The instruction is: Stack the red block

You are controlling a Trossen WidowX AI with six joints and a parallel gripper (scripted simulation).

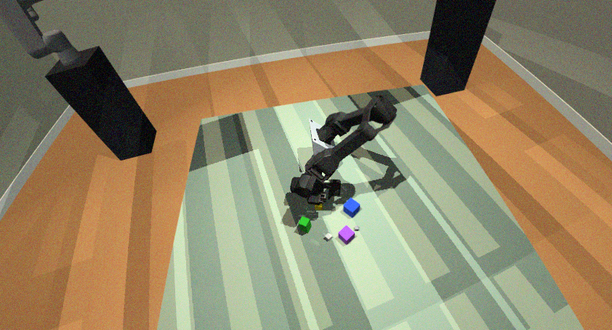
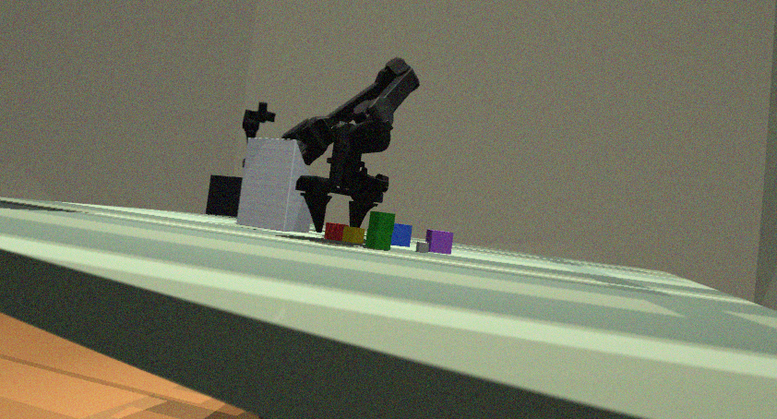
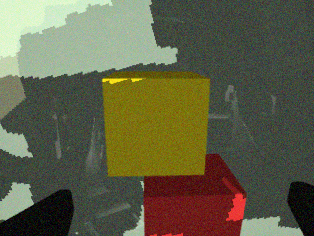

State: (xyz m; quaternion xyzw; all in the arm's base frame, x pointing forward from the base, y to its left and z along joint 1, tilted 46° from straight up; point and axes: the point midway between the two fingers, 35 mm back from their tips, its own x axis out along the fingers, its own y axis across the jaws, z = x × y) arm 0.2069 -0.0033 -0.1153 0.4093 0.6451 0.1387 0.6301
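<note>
The red block (image 2: 333, 231) (image 3: 192, 217) sits on the table, close against the yellow block (image 1: 318, 207) (image 2: 352, 235) (image 3: 156, 127); in the top view the arm hides it. My gripper (image 2: 337, 228) (image 3: 184, 197) is open and points down, its fingers low on either side of the red block with nothing held. In the wrist view the red block lies between the fingertips at the bottom, its lower part cut off. The green tower (image 1: 304, 224) (image 2: 379, 230) stands upright beyond the yellow block, apart from the gripper.
A blue block (image 1: 351, 207) (image 2: 401, 234) lies to the right of the gripper in the top view. A purple block (image 1: 346, 235) (image 2: 439, 242) lies farther out, with a small white piece (image 1: 328, 236) and a small grey piece (image 1: 356, 227) near it.
</note>
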